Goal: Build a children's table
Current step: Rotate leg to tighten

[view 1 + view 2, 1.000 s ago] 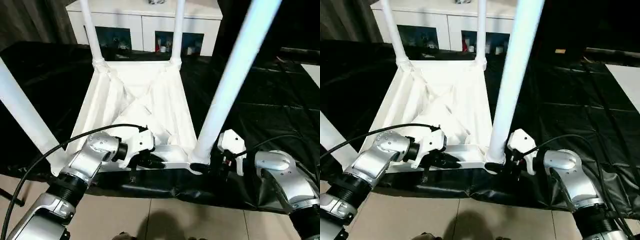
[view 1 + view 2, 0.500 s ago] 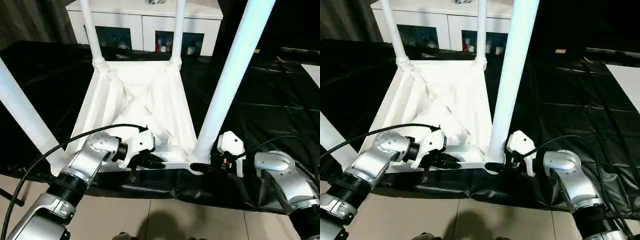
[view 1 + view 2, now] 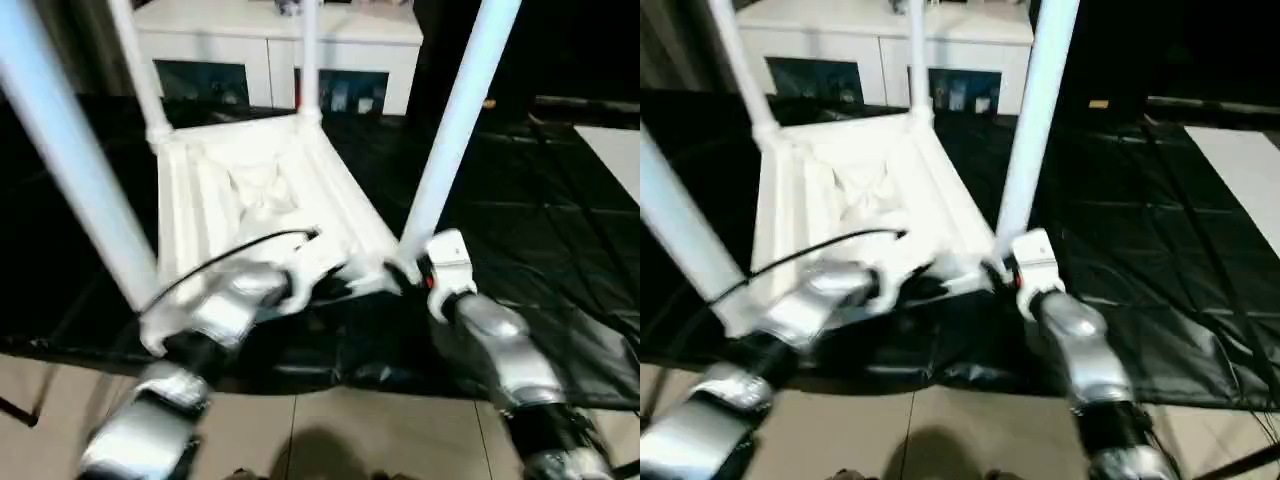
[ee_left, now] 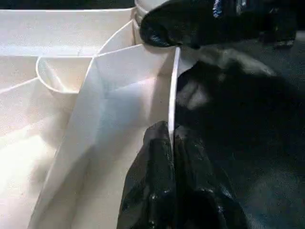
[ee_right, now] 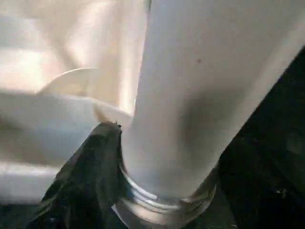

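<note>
Upside down at the black-covered bench's (image 3: pixel 560 230) front edge, the small white plastic children's table (image 3: pixel 250 190) is steadied: left gripper (image 4: pixel 171 143) clamps its rim, right gripper (image 5: pixel 102 157) hugs a leg base, closure unclear.

White children's table (image 3: pixel 260 190) upside down, four legs up

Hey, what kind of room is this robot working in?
Probably an indoor workroom or lab set up like a home. A white cabinet with glass doors stands at the back, a black-covered work table holds the upside-down children's table, and the floor is tiled.
</note>
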### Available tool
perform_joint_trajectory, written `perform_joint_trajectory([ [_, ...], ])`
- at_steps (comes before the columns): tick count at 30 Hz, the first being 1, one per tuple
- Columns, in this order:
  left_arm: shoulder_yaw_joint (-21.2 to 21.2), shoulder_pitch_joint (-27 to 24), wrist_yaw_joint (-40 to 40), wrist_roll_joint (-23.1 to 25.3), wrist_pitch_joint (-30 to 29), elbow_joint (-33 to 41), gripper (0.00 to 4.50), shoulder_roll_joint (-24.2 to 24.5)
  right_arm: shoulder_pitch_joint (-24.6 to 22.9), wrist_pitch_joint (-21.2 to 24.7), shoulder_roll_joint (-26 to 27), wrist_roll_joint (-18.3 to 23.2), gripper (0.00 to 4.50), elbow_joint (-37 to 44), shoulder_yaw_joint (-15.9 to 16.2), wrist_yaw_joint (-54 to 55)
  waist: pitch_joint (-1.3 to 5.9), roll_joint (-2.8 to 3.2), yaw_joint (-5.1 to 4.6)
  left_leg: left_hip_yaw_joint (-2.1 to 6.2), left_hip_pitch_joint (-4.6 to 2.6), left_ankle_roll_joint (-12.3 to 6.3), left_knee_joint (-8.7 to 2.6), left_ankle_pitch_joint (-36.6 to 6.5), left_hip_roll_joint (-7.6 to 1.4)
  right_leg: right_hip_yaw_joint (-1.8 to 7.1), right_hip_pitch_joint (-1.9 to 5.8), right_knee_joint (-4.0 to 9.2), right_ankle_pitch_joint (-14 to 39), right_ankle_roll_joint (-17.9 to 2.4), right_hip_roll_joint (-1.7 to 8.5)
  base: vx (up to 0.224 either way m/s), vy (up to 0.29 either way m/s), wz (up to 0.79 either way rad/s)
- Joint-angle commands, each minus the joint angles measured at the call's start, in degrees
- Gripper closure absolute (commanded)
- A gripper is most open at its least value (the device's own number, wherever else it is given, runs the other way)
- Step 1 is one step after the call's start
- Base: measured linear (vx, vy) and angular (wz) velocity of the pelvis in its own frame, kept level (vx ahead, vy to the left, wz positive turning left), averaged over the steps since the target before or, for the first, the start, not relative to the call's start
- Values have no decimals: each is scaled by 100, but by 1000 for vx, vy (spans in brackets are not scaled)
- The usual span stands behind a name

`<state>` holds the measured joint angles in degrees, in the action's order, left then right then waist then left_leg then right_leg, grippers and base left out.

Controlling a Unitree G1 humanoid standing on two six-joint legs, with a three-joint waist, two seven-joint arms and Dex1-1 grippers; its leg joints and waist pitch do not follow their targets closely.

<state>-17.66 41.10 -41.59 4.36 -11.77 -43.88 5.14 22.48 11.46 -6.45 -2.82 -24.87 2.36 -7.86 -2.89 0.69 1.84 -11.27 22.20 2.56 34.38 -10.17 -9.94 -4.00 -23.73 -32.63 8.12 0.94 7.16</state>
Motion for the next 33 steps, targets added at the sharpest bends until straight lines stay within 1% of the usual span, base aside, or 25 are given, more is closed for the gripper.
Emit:
perform_joint_trajectory([
  [1,658,253,1460,-65,10,-237,450,-138,30,60,400,-181,184,-28,307,326,335,-108,-59,204,-150,-11,-455,-2531,-167,-7,151,648,3922,-298,142,0,0,0],
  [5,517,215,1241,24,227,-225,450,-191,53,-314,526,-166,184,58,536,-101,336,-72,-64,215,-157,-75,-520,-2618,-202,-20,180,669,3631,-322,144,0,0,0],
  [6,459,163,1098,45,223,-155,450,-132,15,-424,495,-49,150,186,476,-222,348,-70,-63,216,-168,-78,-524,-2620,-207,-17,186,657,3555,-340,150,0,0,0],
  [7,456,160,1090,46,222,-151,450,-129,13,-430,493,-41,150,194,472,-230,357,-66,-63,213,-156,-110,-545,-2554,-220,-1,208,638,3356,-409,154,0,0,0],
  [8,367,114,868,68,308,-104,450,-37,-12,-584,374,-4,116,308,436,-350,353,-75,-50,201,-147,-133,-553,-2498,-223,20,201,624,3211,-480,152,0,0,0],
  [10,348,89,798,71,305,-72,450,26,-14,-651,224,-30,102,376,414,-376,354,-73,-17,187,-137,-168,-550,-2475,-220,45,202,603,3123,-498,167,0,0,0],
  [11,311,43,624,81,349,-12,450,149,-24,-694,-13,74,102,502,302,-566,354,-68,-89,232,-25,-170,-596,-2373,-222,27,309,537,2994,-496,168,0,0,0],
  [12,308,40,610,80,351,-9,450,156,-24,-691,-28,83,86,510,294,-583,356,-70,-118,244,17,-180,-611,-2339,-225,18,348,529,2939,-469,159,5,11,-23],
  [13,318,20,531,63,322,0,450,210,-21,-639,-178,122,69,563,243,-723,364,-44,-154,250,1,-172,-608,-2361,-236,20,327,518,2841,-490,156,5,11,-23],
  [14,310,-6,414,54,391,5,450,278,-23,-671,-368,221,69,640,208,-1032,365,-52,-163,242,-30,-180,-596,-2393,-239,27,304,534,2798,-538,158,0,0,0],
  [15,296,-42,221,34,461,23,450,342,-36,-652,-666,288,65,729,236,-1493,370,-40,-130,215,-116,-191,-559,-2433,-245,54,243,546,2639,-695,165,0,0,0],
  [16,274,-79,32,29,525,52,450,434,-73,-764,-998,327,56,811,308,-2009,371,-82,-108,176,-140,-268,-535,-2405,-239,71,242,536,2434,-859,152,0,0,0],
  [18,254,-102,-92,27,575,71,450,496,-105,-855,-1207,344,25,863,352,-2359,360,-100,-64,145,-111,-390,-517,-2214,-242,98,265,497,2245,-980,162,0,0,0],
  [19,156,-186,-631,-48,625,237,450,689,-258,-978,-1760,384,25,994,536,-3249,362,-30,-42,145,-115,-426,-511,-2149,-238,101,275,480,2213,-1045,167,0,0,0],
  [20,50,-258,-1047,-115,753,385,450,811,-351,-953,-1994,457,11,1057,617,-3666,370,-73,-23,140,-84,-464,-502,-2060,-258,113,302,457,2124,-1042,168,0,0,0],
  [21,-48,-338,-1452,-195,828,555,450,929,-431,-953,-2176,535,11,1103,677,-4001,376,-89,-10,136,-89,-504,-497,-2011,-262,119,303,448,2051,-1092,178,0,0,0],
  [23,-133,-402,-1770,-251,866,705,450,1036,-484,-937,-2279,601,4,1119,700,-4200,364,-109,29,120,-92,-563,-486,-1937,-281,150,273,421,1983,-1210,176,26,-18,4],
  [24,-246,-476,-2122,-304,900,887,450,1174,-534,-890,-2371,688,4,1140,710,-4374,412,-102,71,112,-120,-575,-451,-1781,-279,164,276,366,1760,-1322,189,52,-36,8],
  [25,-332,-533,-2392,-338,928,1029,450,1285,-563,-857,-2433,773,4,1157,713,-4502,406,-104,84,99,-90,-631,-442,-1584,-284,180,261,316,1497,-1421,164,52,-36,8],
  [26,-407,-587,-2626,-369,972,1153,450,1378,-581,-844,-2465,862,4,1173,711,-4618,397,-110,96,86,-103,-648,-429,-1577,-285,193,239,314,1474,-1441,154,0,0,0],
  [28,-427,-644,-2837,-460,879,1307,450,1437,-588,-775,-2452,1019,4,1204,700,-4782,427,-51,176,86,-114,-690,-418,-1256,-321,189,262,212,1073,-1586,147,0,0,0],
  [29,-440,-687,-2990,-529,801,1426,450,1481,-593,-721,-2437,1135,4,1227,691,-4903,416,-44,195,71,-127,-693,-417,-1224,-324,192,242,208,986,-1618,130,0,0,0],
  [30,-456,-723,-3069,-562,745,1528,450,1523,-592,-691,-2399,1194,4,1242,699,-4953,425,-70,234,73,-128,-696,-415,-1161,-334,188,266,167,854,-1662,132,0,0,0],
  [31,-457,-770,-3156,-582,681,1653,450,1570,-590,-722,-2364,1259,4,1265,724,-5067,418,-52,263,70,-121,-695,-421,-1114,-340,189,266,157,820,-1662,131,0,0,0],
  [33,-456,-787,-3193,-582,663,1694,450,1589,-591,-702,-2332,1333,4,1290,720,-5137,414,-59,307,59,-148,-629,-425,-1227,-340,193,248,168,939,-1631,126,0,0,0],
])
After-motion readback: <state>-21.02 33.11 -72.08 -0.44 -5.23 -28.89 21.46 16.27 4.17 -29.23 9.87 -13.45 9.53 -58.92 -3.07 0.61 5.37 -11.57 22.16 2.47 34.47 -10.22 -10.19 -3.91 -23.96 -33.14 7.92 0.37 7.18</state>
